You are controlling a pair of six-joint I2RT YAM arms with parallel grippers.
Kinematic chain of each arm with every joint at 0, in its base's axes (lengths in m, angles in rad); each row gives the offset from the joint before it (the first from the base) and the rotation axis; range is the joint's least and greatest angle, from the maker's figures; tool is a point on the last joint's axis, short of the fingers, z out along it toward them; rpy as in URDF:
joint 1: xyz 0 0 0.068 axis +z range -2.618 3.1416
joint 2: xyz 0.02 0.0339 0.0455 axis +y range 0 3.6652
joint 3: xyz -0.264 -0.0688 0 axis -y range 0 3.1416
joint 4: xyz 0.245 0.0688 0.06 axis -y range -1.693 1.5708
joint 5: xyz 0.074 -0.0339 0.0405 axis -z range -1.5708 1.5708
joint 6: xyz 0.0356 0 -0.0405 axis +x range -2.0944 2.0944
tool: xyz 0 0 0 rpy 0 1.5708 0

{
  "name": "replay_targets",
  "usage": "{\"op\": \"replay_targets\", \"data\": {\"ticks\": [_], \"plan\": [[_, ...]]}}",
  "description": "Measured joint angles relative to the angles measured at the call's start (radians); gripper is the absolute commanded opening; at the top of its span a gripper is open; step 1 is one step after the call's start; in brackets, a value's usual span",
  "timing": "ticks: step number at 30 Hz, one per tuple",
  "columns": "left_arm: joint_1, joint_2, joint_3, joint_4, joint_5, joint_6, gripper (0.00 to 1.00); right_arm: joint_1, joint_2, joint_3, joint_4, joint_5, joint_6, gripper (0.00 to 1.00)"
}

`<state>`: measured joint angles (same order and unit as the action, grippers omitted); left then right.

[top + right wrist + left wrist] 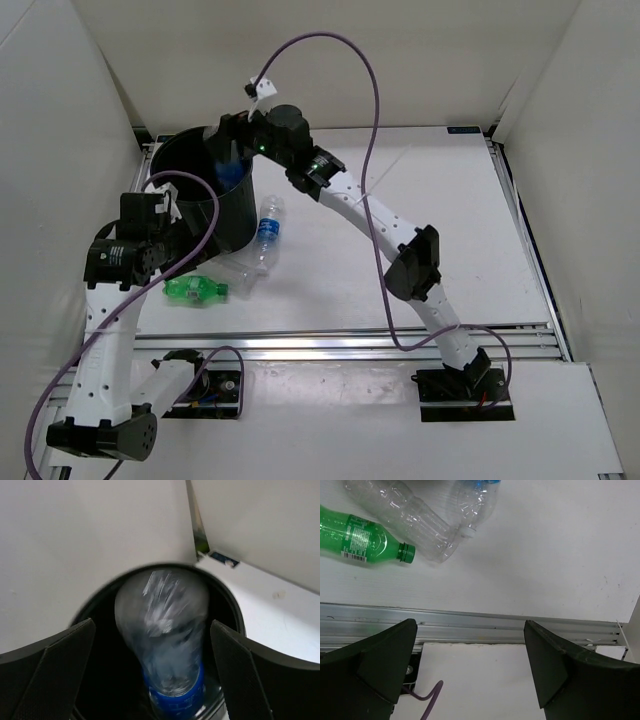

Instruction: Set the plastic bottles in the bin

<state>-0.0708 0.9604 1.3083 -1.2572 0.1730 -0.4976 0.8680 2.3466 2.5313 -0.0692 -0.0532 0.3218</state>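
The black bin stands at the back left. My right gripper is open over its mouth. A blue-labelled clear bottle sits blurred between my spread fingers, touching neither, base up inside the bin's rim; it also shows in the top view. On the table in front of the bin lie a second blue-labelled bottle, a plain clear bottle and a green bottle. My left gripper is open and empty beside the bin, above the near rail.
An aluminium rail runs along the table's near edge. White enclosure walls stand at the left, back and right. Purple cables loop above the right arm and around the left arm.
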Motion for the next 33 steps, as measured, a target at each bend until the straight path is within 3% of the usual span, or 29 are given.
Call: {"op": "replay_targets", "data": {"ticks": [3, 6, 9, 13, 15, 17, 20, 24, 28, 33], "plan": [[0.002, -0.001, -0.001, -0.017, 0.003, 0.003, 0.99, 0.020, -0.026, -0.024, -0.029, 0.039, -0.023, 1.00], [0.002, -0.027, -0.034, 0.005, 0.015, -0.019, 0.99, 0.030, -0.203, -0.156, -0.047, 0.089, -0.014, 1.00], [0.002, -0.087, -0.126, 0.059, 0.017, -0.082, 0.99, -0.009, -0.391, -0.173, -0.068, 0.120, 0.043, 1.00], [0.002, -0.179, -0.294, 0.115, -0.040, -0.227, 0.95, -0.219, -0.642, -0.233, -0.132, 0.068, 0.204, 1.00], [0.002, -0.212, -0.380, 0.139, -0.070, -0.299, 0.95, -0.354, -0.746, -0.377, -0.120, -0.040, 0.294, 1.00], [0.002, -0.235, -0.447, 0.161, -0.090, -0.357, 0.96, -0.409, -0.771, -0.505, -0.117, -0.173, 0.346, 1.00], [0.002, -0.254, -0.488, 0.171, -0.129, -0.417, 0.96, -0.418, -0.654, -0.640, -0.144, -0.336, 0.386, 1.00], [0.002, -0.280, -0.485, 0.185, -0.191, -0.436, 0.99, -0.406, -0.340, -0.740, -0.224, -0.481, 0.422, 1.00], [0.002, -0.293, -0.463, 0.169, -0.252, -0.430, 0.99, -0.375, -0.115, -0.756, -0.290, -0.564, 0.455, 1.00], [0.002, -0.312, -0.426, 0.134, -0.317, -0.396, 1.00, -0.304, -0.005, -0.647, -0.274, -0.674, 0.513, 1.00]]}}
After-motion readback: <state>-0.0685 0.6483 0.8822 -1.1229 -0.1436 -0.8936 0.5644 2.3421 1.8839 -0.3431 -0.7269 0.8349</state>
